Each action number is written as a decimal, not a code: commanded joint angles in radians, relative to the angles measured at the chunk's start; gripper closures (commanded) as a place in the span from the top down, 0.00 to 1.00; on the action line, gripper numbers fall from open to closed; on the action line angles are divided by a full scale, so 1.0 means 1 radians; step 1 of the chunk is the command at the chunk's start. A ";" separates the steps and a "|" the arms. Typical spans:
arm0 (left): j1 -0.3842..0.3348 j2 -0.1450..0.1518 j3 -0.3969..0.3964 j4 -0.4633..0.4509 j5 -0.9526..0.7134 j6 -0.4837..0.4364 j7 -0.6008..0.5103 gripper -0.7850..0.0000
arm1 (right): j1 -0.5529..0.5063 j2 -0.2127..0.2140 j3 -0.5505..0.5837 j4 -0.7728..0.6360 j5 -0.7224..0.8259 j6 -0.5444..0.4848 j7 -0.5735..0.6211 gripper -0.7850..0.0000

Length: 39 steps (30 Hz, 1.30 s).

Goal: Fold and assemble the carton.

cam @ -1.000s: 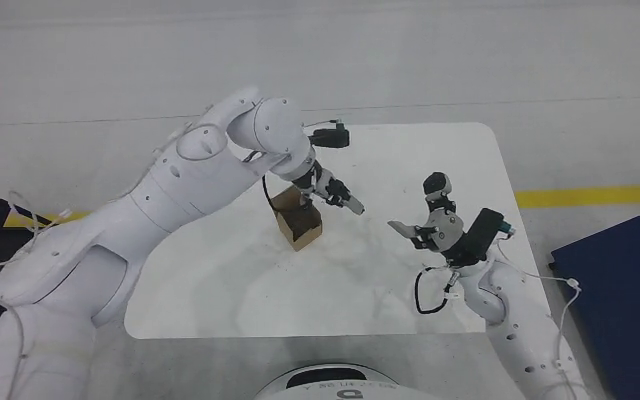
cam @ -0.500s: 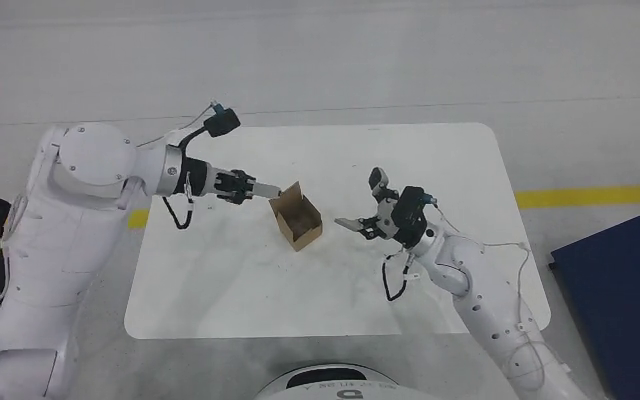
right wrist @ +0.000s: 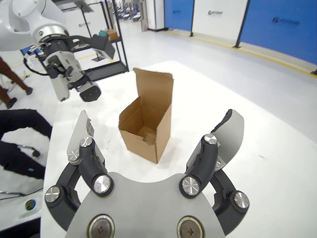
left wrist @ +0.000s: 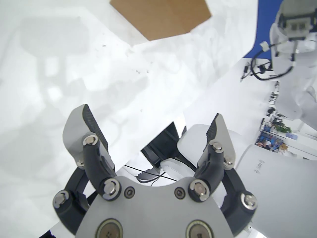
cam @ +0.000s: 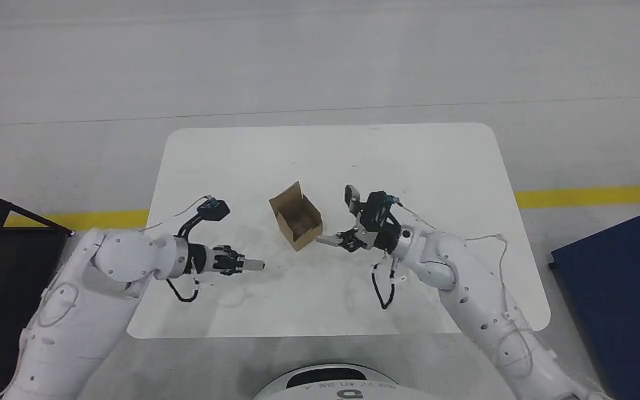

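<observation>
- The carton [cam: 296, 215] [right wrist: 146, 130] [left wrist: 161, 8] stands up in the mid of the table [cam: 430, 170]. Top is open, 1 flap sticks up.
- R gripper [cam: 340, 217] [right wrist: 157, 115] is just beside the carton, on its right. Fingers are wide apart w/ nothing in them. The carton sits in front of the gap.
- L gripper [cam: 250, 265] [left wrist: 151, 115] is well apart from the carton, near the table's front left. Fingers apart too, holding nothing.
</observation>
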 commanded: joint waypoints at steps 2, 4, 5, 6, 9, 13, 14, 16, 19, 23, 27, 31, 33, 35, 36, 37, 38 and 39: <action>-0.040 -0.009 0.055 0.036 0.043 0.014 0.064 1.00 | 0.050 -0.012 -0.053 0.040 0.045 0.006 0.088 1.00; -0.068 -0.014 0.083 0.065 0.097 0.032 0.115 1.00 | 0.082 -0.021 -0.081 0.066 0.062 0.021 0.126 1.00; -0.080 -0.017 0.096 0.077 0.124 0.038 0.143 1.00 | 0.093 -0.024 -0.092 0.075 0.070 0.027 0.142 1.00; -0.090 -0.019 0.108 0.090 0.139 0.042 0.166 1.00 | 0.101 -0.027 -0.104 0.081 0.079 0.025 0.155 1.00; -0.114 -0.028 0.136 0.131 0.140 0.050 0.208 1.00 | 0.121 -0.032 -0.122 0.093 0.095 0.023 0.184 1.00; -0.142 -0.037 0.162 0.171 0.139 0.052 0.245 1.00 | 0.126 -0.034 -0.138 0.087 0.086 0.021 0.212 1.00; -0.147 -0.039 0.167 0.179 0.137 0.052 0.256 1.00 | 0.124 -0.033 -0.146 0.078 0.088 -0.008 0.222 1.00; -0.158 -0.042 0.175 0.195 0.138 0.054 0.277 1.00 | 0.119 -0.028 -0.154 0.063 0.106 -0.092 0.248 1.00; -0.171 -0.047 0.188 0.227 0.149 0.053 0.305 1.00 | 0.112 -0.015 -0.169 0.067 0.196 -0.243 0.352 1.00; -0.190 -0.052 0.199 0.258 0.150 0.042 0.322 1.00 | 0.098 0.006 -0.149 0.026 0.275 -0.302 0.417 1.00; -0.205 -0.059 0.219 0.255 0.141 0.032 0.323 1.00 | 0.043 0.027 -0.042 -0.039 0.249 -0.195 0.360 1.00; -0.227 -0.069 0.254 0.245 0.134 0.020 0.325 1.00 | -0.031 0.039 0.040 -0.104 0.156 -0.037 0.276 1.00; -0.244 -0.075 0.277 0.241 0.140 0.024 0.325 1.00 | -0.056 0.041 0.062 -0.118 0.147 0.018 0.230 1.00; -0.263 -0.083 0.303 0.236 0.141 0.032 0.322 1.00 | -0.068 0.040 0.069 -0.128 0.102 0.087 0.219 1.00; -0.273 -0.087 0.318 0.231 0.142 0.035 0.320 1.00 | -0.072 0.040 0.066 -0.129 0.092 0.106 0.220 1.00; -0.281 -0.092 0.330 0.228 0.134 0.037 0.321 1.00 | -0.075 0.039 0.064 -0.130 0.087 0.121 0.222 1.00; -0.289 -0.096 0.341 0.228 0.128 0.038 0.323 1.00 | -0.077 0.039 0.062 -0.131 0.085 0.130 0.227 1.00; -0.295 -0.099 0.352 0.231 0.127 0.038 0.321 1.00 | -0.077 0.039 0.060 -0.130 0.085 0.136 0.234 1.00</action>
